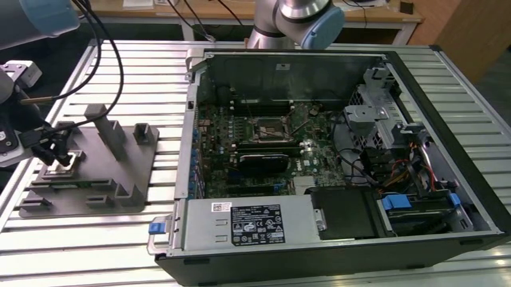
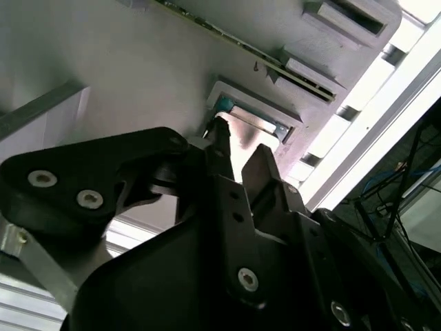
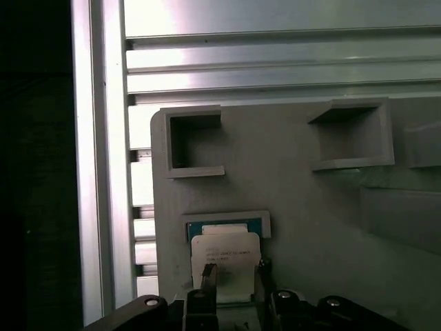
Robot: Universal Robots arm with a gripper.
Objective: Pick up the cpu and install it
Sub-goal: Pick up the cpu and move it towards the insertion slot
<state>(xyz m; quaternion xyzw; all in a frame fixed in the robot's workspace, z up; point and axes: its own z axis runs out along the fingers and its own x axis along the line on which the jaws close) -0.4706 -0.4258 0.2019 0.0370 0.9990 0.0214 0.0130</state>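
Note:
The cpu [image 3: 224, 252], a small square chip with a shiny metal top, lies flat in a shallow framed recess of the grey fixture plate [image 3: 310, 207]. In the exterior view the cpu [image 1: 69, 164] sits at the left end of that fixture [image 1: 104, 179], with my gripper [image 1: 54, 155] directly over it. My gripper [image 3: 234, 272] hangs just above the chip, its two dark fingertips [image 3: 209, 276] apart and nothing clamped between them. In the second wrist view my gripper [image 2: 240, 148] points down at the cpu [image 2: 256, 127] in its frame.
An open computer case [image 1: 319, 149] lies at the exterior view's right, with the motherboard's dark socket [image 1: 270, 127] near its middle. Upright grey posts [image 1: 104, 128] and blocks stand on the fixture. Two square pockets [image 3: 193, 141] sit beyond the chip. Slatted aluminium table [image 1: 80, 239] lies underneath.

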